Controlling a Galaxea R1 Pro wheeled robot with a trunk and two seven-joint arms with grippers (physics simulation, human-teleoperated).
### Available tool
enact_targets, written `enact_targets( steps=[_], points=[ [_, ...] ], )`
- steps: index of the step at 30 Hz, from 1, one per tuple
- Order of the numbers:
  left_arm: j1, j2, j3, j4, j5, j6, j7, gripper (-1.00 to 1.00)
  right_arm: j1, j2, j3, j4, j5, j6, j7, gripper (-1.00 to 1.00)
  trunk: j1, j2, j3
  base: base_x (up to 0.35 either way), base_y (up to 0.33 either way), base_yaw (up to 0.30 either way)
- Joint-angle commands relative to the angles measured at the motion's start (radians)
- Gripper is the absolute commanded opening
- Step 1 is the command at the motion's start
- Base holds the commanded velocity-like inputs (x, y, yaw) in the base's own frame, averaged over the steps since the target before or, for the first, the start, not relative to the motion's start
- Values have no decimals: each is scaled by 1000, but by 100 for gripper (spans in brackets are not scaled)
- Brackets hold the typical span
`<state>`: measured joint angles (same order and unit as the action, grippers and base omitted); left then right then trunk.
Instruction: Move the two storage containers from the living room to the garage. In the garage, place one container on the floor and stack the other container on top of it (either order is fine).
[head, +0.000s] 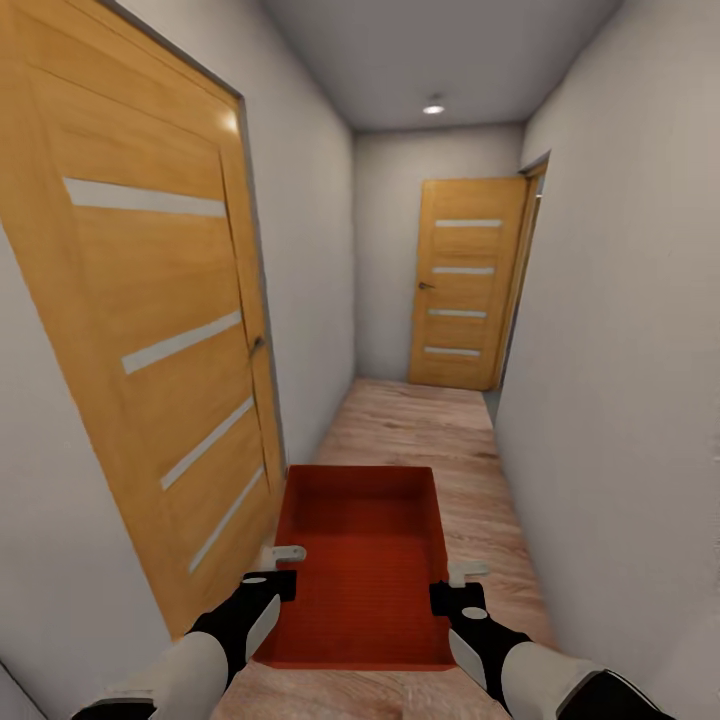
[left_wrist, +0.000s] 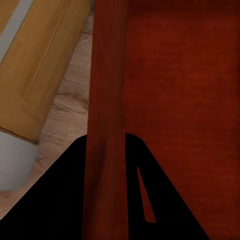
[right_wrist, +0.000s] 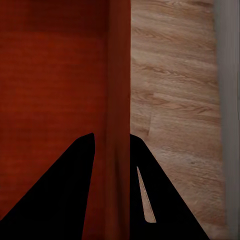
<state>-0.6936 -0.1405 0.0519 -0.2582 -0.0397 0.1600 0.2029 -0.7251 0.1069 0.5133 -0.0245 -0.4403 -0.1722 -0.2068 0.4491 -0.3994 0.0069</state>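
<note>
Narrow corridor, pale grey walls (head: 620, 330), light wood plank floor (head: 420, 430). Two wooden doors counted: one big door (head: 150, 330) just outboard of the left hand, cut off by the frame edge, and one far door (head: 462, 285) at the corridor end, well ahead of both hands. One ceiling light (head: 433, 107).

One storage container (head: 362, 570) counted, orange-red, open top, held level between the two hands and off the floor; empty as far as the inside shows. Its near corners show beside the forearms. Whether a second bin is nested in it cannot be told.

Left hand (head: 283, 570) clamped on the container's left wall; the left wrist view shows that wall (left_wrist: 107, 120) running between the two dark fingers (left_wrist: 60, 200). Right hand (head: 452, 585) clamped on the right wall; in the right wrist view the wall (right_wrist: 119, 120) sits between its fingers (right_wrist: 55, 195), plank floor beyond. Fingertips blacked out, contact detail hard to make out.
</note>
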Motion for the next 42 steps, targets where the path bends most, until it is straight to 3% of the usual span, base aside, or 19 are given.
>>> enact_targets(
  steps=[1, 16, 42],
  points=[
    [0, 4, 8, -1, -5, 7, 6, -100, 0, -11, -7, -2, -1, -3, -5, -100, 1, -1, 0, 324, 0, -283],
    [0, 4, 8, -1, -5, 7, 6, -100, 0, -11, -7, -2, -1, -3, -5, -100, 1, -1, 0, 324, 0, -260],
    [0, 4, 8, -1, -5, 7, 6, -100, 0, -12, -7, -2, -1, -3, -5, -100, 1, -1, 0, 324, 0, -8]
  ],
)
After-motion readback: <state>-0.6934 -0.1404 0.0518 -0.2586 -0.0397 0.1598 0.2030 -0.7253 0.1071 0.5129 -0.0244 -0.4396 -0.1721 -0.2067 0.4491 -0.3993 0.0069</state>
